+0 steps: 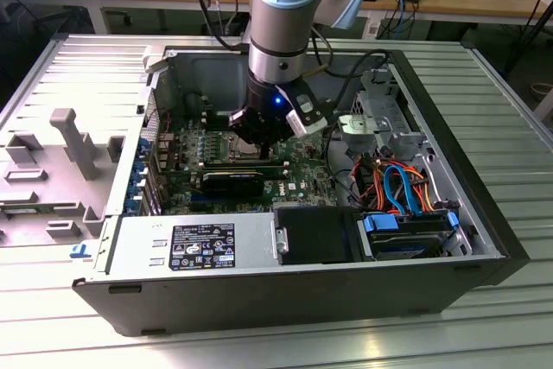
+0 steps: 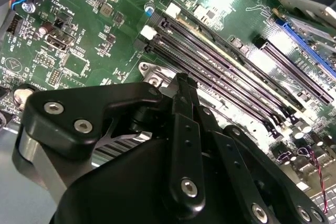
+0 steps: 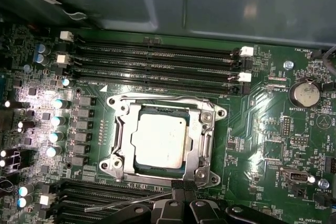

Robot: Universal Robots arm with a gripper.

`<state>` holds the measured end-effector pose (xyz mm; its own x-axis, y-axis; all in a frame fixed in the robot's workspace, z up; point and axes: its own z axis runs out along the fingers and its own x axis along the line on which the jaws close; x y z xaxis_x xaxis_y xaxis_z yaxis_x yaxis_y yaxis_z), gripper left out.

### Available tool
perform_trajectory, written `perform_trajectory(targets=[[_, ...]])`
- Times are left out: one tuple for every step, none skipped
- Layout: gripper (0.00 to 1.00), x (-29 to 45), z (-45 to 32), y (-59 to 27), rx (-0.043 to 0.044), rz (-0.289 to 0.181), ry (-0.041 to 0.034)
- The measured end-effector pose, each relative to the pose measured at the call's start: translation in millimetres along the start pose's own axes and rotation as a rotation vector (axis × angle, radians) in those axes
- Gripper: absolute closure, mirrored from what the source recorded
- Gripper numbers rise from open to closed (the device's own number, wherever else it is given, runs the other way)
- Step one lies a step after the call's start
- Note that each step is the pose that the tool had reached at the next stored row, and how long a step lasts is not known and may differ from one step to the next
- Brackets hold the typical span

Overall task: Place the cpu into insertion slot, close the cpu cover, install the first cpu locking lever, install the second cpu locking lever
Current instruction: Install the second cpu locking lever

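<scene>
Black gripper (image 3: 181, 203) low at the near edge of the socket, cpu already seated.

Its fingertips look pressed together on nothing, just beside the thin silvery metal cpu cover (image 3: 202, 129), which lies flat around the chip, likely to work the thin wire locking lever (image 3: 126, 203) lying loose nearby. The small silvery-grey square cpu (image 3: 159, 141) sits in the dark, metal-rimmed insertion slot (image 3: 140, 170), framed by the cover's cut-out. Beyond run long black memory slots (image 3: 157, 61) on the green board (image 3: 273, 145).

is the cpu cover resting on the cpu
Touching: in the first wrist view the cpu cover lies closed over the cpu, its frame overlapping the chip's edges.
</scene>
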<state>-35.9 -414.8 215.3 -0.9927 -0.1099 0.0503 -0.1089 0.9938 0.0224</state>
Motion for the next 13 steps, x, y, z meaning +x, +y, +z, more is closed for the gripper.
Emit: perform_trajectory(targets=[[0.89, 0.0, 0.2, -0.5, -0.0002, 0.000, -0.0001], [0.89, 0.1, 0.3, -1.1, -0.0001, 0.000, -0.0001], [0.89, 0.2, 0.2, -2.2, 0.0002, 0.000, 0.0001], [0.89, 0.4, 0.2, -3.6, 0.0000, 0.000, 0.0000], [0.89, 0.7, 0.1, -6.6, -0.0002, 0.000, 0.0000], [0.89, 0.9, 0.0, -8.0, 0.0000, -0.002, 0.0001], [0.89, 1.0, 0.0, -8.5, 0.0001, -0.004, 0.0001], [0.89, 1.0, 0.1, -8.5, 0.0003, -0.010, 0.0002], [0.89, 1.0, 0.0, -8.5, 0.0006, -0.016, 0.0003], [0.89, 1.0, 0.0, -8.5, 0.0008, -0.017, 0.0005], [0.89, 1.2, 0.1, -8.5, 0.0007, -0.018, 0.0004], [0.89, 2.5, 0.2, -8.4, 0.0000, -0.018, 0.0003], [0.89, 4.8, 0.3, -8.1, -0.0006, -0.018, 0.0002]])
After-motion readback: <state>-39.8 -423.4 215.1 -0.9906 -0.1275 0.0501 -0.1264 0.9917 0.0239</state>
